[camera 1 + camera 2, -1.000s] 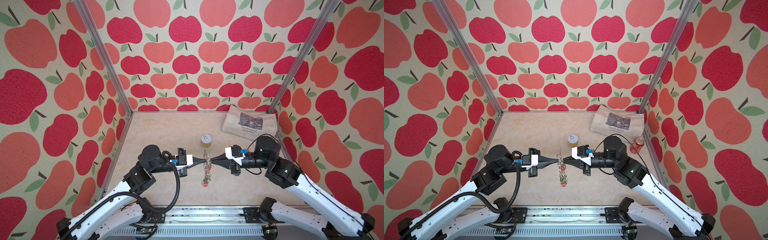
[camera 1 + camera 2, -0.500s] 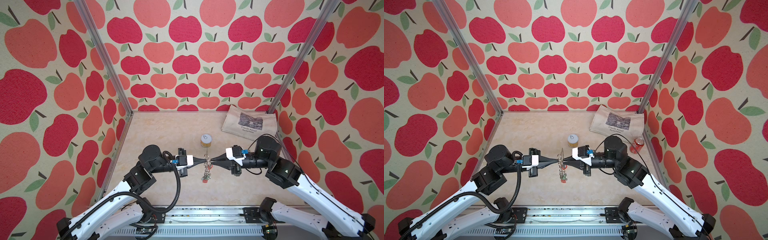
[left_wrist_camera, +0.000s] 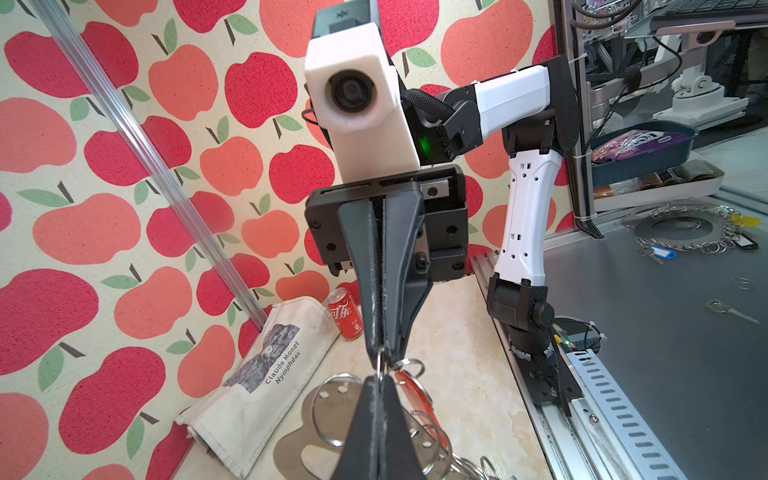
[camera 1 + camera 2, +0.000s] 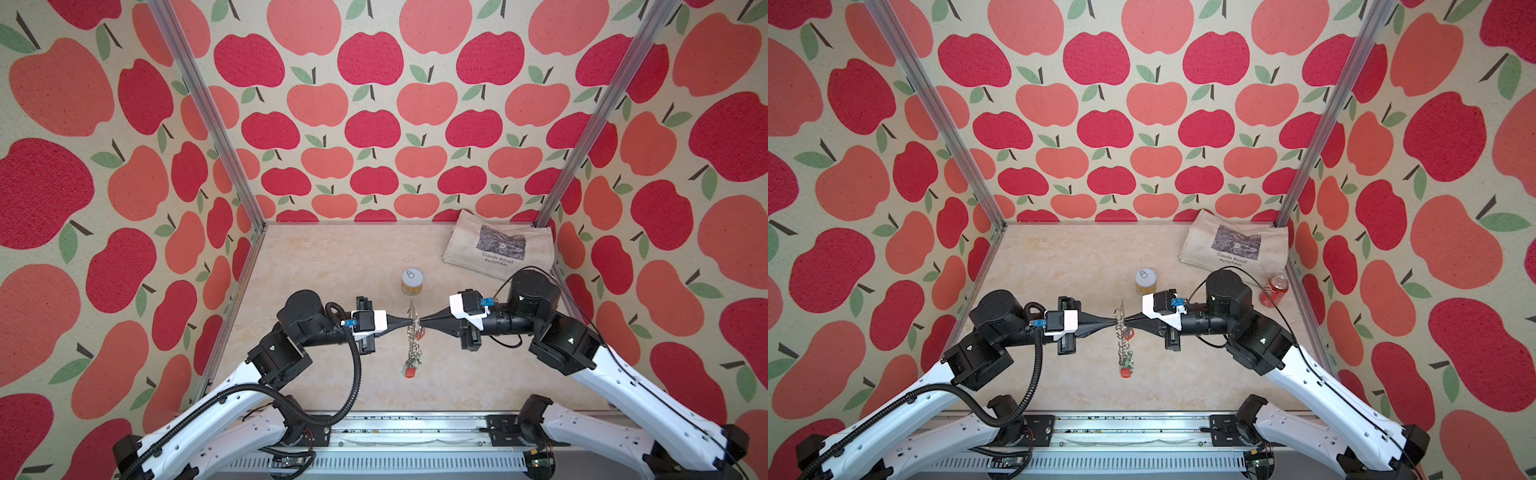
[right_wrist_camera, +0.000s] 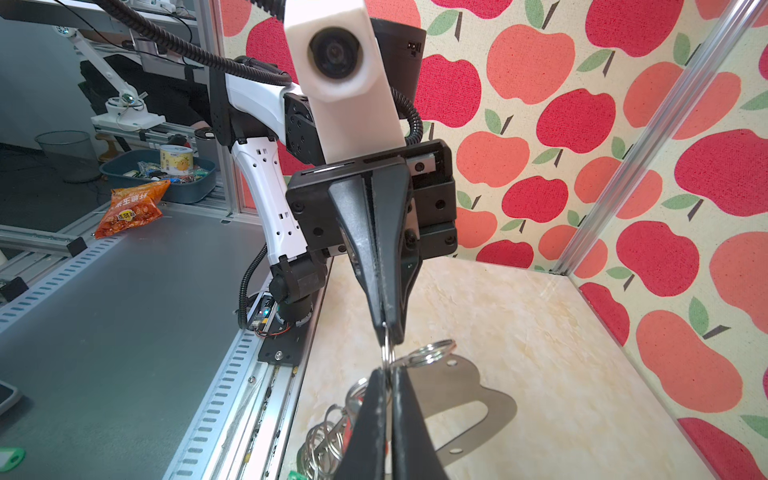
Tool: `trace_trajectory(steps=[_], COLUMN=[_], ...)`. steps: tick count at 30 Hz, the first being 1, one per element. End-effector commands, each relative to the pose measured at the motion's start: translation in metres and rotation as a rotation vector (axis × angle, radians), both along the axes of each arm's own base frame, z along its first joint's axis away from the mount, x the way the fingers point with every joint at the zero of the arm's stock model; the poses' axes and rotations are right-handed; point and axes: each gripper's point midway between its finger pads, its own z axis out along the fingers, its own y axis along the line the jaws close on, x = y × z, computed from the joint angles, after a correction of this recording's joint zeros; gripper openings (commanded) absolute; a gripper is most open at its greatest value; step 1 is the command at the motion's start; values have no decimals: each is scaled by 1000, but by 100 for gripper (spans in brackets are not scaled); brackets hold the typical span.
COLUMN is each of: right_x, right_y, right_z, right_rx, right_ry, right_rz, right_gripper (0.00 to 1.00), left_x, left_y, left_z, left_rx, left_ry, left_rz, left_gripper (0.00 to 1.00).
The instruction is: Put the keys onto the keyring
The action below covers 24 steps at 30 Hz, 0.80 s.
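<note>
Mid-frame, the left fingers (image 4: 401,320) and right fingers (image 4: 432,321) both clamp one small ring (image 5: 387,351) on the upright keyring (image 5: 465,390). This looks like the threading step; next, its coils probably need prising apart for a key.

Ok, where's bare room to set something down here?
Free: table left rear, from the left wall to the yellow can; front strip by the rail. Crowded: middle, where left gripper and right gripper pinch the keyring; right rear, tote bag and red can.
</note>
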Motion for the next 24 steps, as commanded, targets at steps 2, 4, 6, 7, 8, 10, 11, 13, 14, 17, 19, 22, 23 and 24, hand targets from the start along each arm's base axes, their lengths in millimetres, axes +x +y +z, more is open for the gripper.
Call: trace_trajectory(steps=[2,4,6,7,8,10,11,13,14,17,19,22,23,24], right_x=[-3,-5,-6,-7,-7,-8,-8,-7,-6,-4,-3,-2,-1,-1], right_y=[1,1,2,2,2,1,1,1,1,1,0,1,1,1], right_z=[7,6,6,5,5,5,6,4,4,4,5,2,2,1], right_rx=[1,-1,-2,-3,-4,-6,-5,-11,-14,-19,-23,-36,-39,-43], right_ry=[7,9,7,5,3,-2,-6,-8,-9,-12,-12,-10,-10,-10], right_rz=[10,19,27,29,30,30,29,18,11,-2,-10,-18,-24,-27], right_gripper=[0,0,0,0,0,0,0,0,0,0,0,0,0,0], left_x=[-7,-7,-7,-7,-6,-5,-4,-3,-2,2,2,3,4,5], left_y=[2,1,1,0,0,-1,-1,-1,-1,-1,-1,-1,-1,-1], left_z=[8,8,7,6,5,4,4,3,3,2,2,2,1,0], left_rx=[-29,-29,-27,-24,-19,-17,-17,-15,-16,-13,-11,-7,-3,0], left_ry=[-40,-40,-37,-33,-30,-29,-30,-29,-28,-25,-25,-27,-27,-25], left_rz=[-16,-16,-18,-17,-13,-3,2,14,22,48,57,74,81,85], left_gripper=[0,0,0,0,0,0,0,0,0,1,4,7,8,9])
